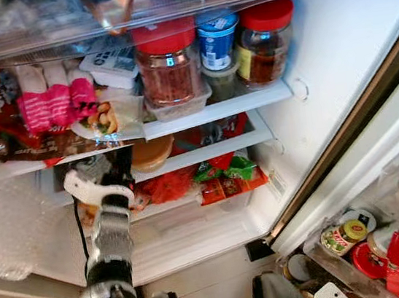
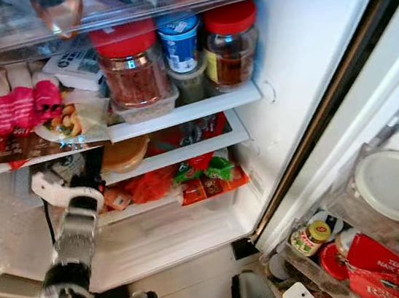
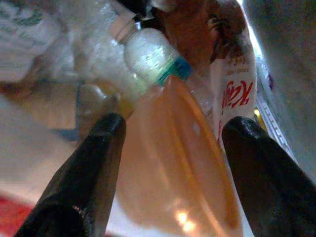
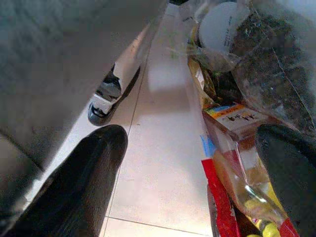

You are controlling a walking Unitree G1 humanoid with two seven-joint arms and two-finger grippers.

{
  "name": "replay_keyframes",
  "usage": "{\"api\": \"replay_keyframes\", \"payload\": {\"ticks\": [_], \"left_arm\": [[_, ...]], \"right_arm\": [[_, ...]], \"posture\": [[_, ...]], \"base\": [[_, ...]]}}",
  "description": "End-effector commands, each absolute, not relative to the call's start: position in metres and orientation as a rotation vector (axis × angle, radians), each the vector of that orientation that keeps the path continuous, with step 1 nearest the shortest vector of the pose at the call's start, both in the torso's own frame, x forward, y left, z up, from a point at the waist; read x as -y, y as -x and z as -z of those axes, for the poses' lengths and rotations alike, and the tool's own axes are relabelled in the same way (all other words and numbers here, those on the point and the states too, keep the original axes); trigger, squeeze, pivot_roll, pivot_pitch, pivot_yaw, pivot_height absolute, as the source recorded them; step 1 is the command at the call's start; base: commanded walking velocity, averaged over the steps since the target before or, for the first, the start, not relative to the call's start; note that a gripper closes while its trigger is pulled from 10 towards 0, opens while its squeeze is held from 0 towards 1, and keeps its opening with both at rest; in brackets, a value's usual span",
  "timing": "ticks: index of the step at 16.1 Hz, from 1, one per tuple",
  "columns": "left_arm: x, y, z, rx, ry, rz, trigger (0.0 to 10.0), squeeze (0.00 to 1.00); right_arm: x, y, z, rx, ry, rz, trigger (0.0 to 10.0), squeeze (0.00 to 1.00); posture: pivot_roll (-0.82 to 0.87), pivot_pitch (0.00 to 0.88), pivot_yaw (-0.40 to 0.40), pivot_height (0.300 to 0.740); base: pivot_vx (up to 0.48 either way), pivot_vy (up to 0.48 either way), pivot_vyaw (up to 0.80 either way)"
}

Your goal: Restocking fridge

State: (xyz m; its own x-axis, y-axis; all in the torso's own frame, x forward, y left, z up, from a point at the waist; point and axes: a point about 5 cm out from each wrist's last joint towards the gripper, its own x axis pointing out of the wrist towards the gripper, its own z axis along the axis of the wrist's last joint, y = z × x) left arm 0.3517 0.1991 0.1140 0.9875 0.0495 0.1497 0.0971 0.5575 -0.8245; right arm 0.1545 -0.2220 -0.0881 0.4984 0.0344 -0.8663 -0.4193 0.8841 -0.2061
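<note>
Nearest to me, the right gripper (image 4: pixel 197 173) hung low over the tiled floor (image 4: pixel 158 148) beside a heap of groceries (image 4: pixel 247 89), its two black fingers spread wide and holding nothing. Further in, the silver left arm reached up into the open fridge (image 1: pixel 334 50), and the left gripper (image 1: pixel 104 178) sat at the front edge of the middle shelf (image 1: pixel 207 151), near its left end. Its fingers (image 3: pixel 84 177) stood well apart on either side of an orange tub (image 3: pixel 173 163); whether they touched its sides I could not tell. Behind the tub lay a clear bottle with a teal band (image 3: pixel 153 57). On the shelf above, at its right end, stood two red-lidded jars (image 1: pixel 168 61). It looked like the placing step, or else a reach for the tub; next, the fingers would need either to close squarely on it or to back straight out without dragging the neighbouring packets.
</note>
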Motion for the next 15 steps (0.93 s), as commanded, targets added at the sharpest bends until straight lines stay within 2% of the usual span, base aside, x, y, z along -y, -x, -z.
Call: {"api": "replay_keyframes", "payload": {"ticks": [1,11,15], "left_arm": [[-0.197,-0.349,-0.115,0.156,0.989,0.037,10.0,0.0],[-0.186,-0.325,-0.114,0.076,1.042,0.113,10.0,0.0],[-0.18,-0.333,-0.116,0.058,1.058,0.134,10.0,0.0]], "right_arm": [[0.222,-0.141,0.094,-1.065,0.409,-0.284,10.0,0.0],[0.222,-0.141,0.094,-1.066,0.415,-0.287,10.0,0.0],[0.222,-0.14,0.094,-1.069,0.419,-0.289,10.0,0.0]], "posture": [[-0.18,0.18,-0.018,0.643],[-0.18,0.176,-0.014,0.643],[-0.18,0.171,-0.015,0.643]], "base": [[0.0,0.0,0.0],[0.0,0.0,0.0],[0.0,0.0,0.0]]}}
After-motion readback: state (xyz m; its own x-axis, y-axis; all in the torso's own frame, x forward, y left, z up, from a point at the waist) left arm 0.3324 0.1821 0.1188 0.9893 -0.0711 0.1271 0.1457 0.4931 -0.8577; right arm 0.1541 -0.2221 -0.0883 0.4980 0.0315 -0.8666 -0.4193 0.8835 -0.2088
